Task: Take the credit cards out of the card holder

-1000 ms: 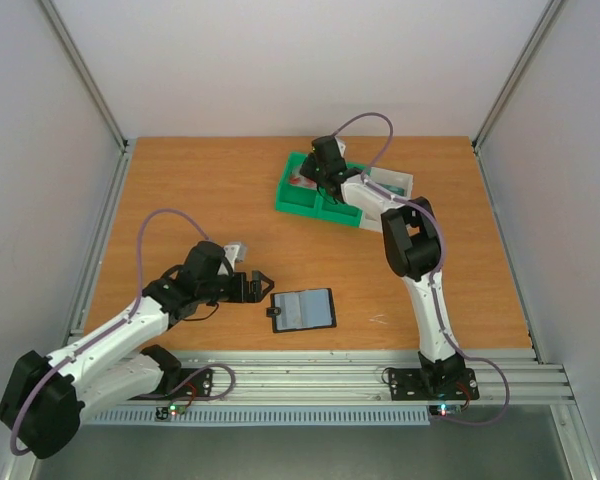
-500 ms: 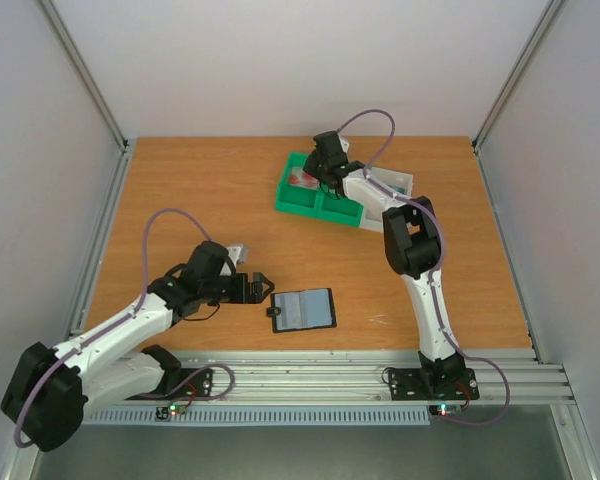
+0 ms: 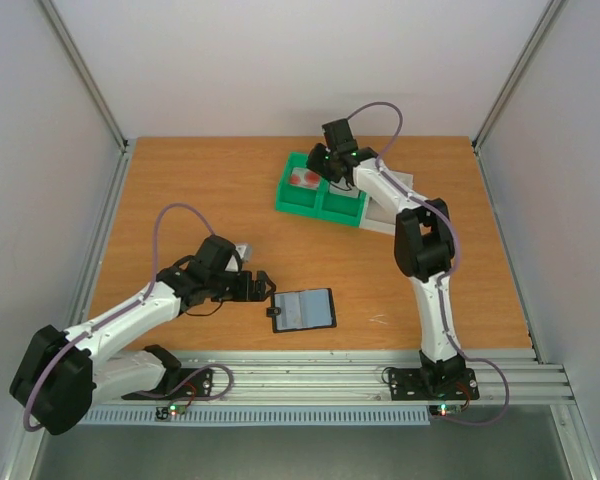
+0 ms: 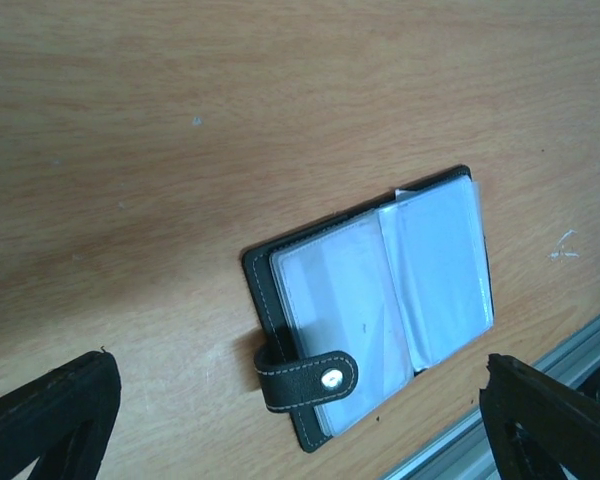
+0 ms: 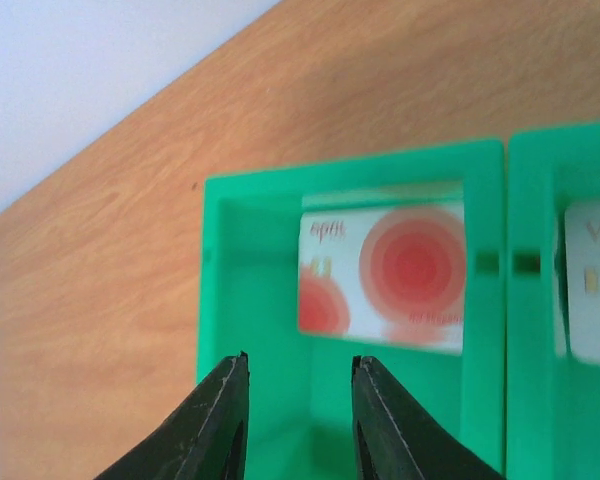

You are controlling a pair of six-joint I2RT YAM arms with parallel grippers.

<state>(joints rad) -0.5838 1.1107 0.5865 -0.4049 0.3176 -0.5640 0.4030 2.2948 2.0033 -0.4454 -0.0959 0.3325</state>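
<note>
Right gripper (image 5: 300,360) hovers over the left compartment of the green tray (image 5: 330,165), its jaws a little apart and with nothing between them. One card (image 5: 390,275), whitish with red circles, leans against the far wall of this compartment. A second card (image 5: 590,290) lies in the next one.

Left gripper (image 4: 298,356) is wide open and empty, just beside the holder (image 4: 380,300). The holder lies open on the table (image 4: 180,120), well apart from the tray. Its clear sleeves (image 4: 435,270) look pale and glossy, and I cannot tell if cards are inside.

I judge a card to be light, thin, stiff and smooth, so it slips easily. The best place to pinch is any edge that shows at the mouth of a sleeve. The holder seems light and soft too, so one gripper should press it down, or it will probably slide along.
</note>
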